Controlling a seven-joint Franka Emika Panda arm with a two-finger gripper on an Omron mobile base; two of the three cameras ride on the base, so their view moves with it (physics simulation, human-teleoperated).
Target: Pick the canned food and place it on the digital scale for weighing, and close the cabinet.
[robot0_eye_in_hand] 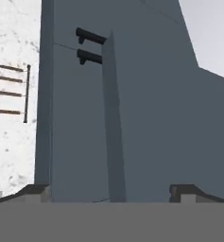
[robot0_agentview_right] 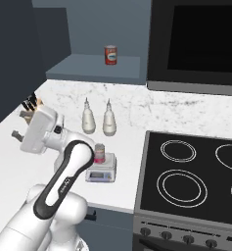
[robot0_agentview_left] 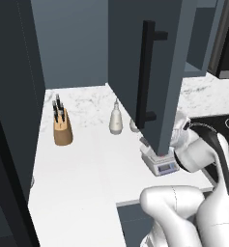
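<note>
Hand: the hand [robot0_eye_in_hand: 111, 191] is spread wide and pinches nothing; in the hand view its two dark tips stand far apart with the slate-blue door between and beyond them; in the right base view the hand [robot0_agentview_right: 20, 128] is at the left, above the worktop, near the knife block
Canned food: one small grey tin with a pink band at the bottom, the canned food [robot0_agentview_right: 99, 153], stands upright on the digital scale; its silvery top faces up; the arm's elbow is just left of it; in the left base view the open door hides most of it
Second tin: a red tin [robot0_agentview_right: 110, 55] stands on the cabinet shelf [robot0_agentview_right: 88, 66], far back and higher up
Digital scale: the digital scale [robot0_agentview_right: 102, 172] sits on the white worktop [robot0_agentview_right: 5, 166], just left of the stove; its small display faces the near side; in the left base view the digital scale [robot0_agentview_left: 160, 165] peeps out under the door's bottom edge
Cabinet: the cabinet [robot0_agentview_left: 150, 62] door is open and swings out over the worktop; its long black bar handle [robot0_agentview_left: 147, 72] runs up and down
White bottles: two white bottles [robot0_agentview_right: 88, 119] stand side by side behind the scale, near the marble wall; they do not touch
Knife block: a wooden knife block [robot0_agentview_left: 63, 126] with dark knife handles stands at the far left of the worktop
Stove: a black stove [robot0_agentview_right: 191, 181] with ring burners lies to the right of the worktop; a dark microwave [robot0_agentview_right: 196, 44] hangs above it
</note>
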